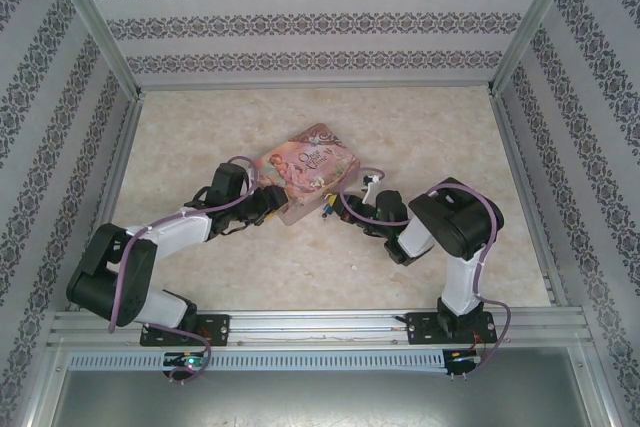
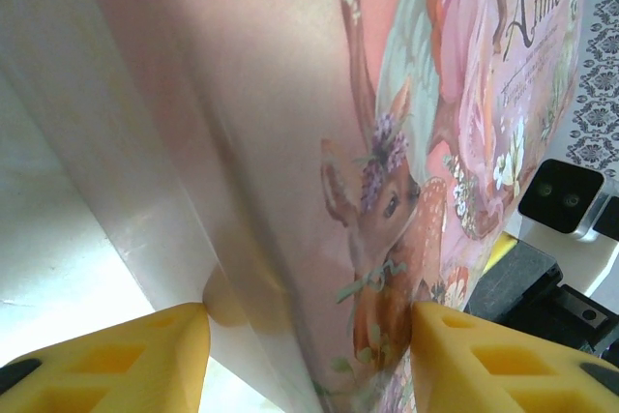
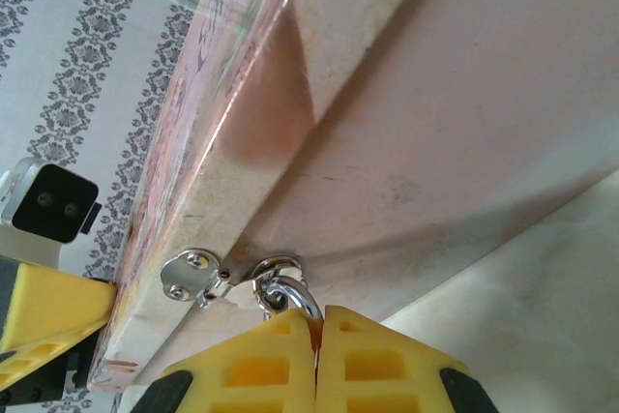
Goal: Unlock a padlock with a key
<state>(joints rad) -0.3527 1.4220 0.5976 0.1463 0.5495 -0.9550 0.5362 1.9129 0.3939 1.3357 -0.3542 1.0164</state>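
L gripper (image 2: 309,360) clamps box (image 2: 271,123) mid table (image 1: 200,137). R gripper (image 3: 316,340) closed at shackle (image 3: 293,294), which is hooked thru hasp (image 3: 193,273); can't tell what it pinches. Unlock not done.

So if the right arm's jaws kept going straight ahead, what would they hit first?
Most likely the silver ring at the tips of the shut jaws, hanging from the clasp on the pink box; the box's side lies just behind it.

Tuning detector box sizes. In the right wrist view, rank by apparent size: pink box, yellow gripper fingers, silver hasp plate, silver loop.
1. pink box
2. yellow fingers, inflated by nearness to the camera
3. silver hasp plate and silver loop: look alike, not ranked; loop partly hidden by the fingers
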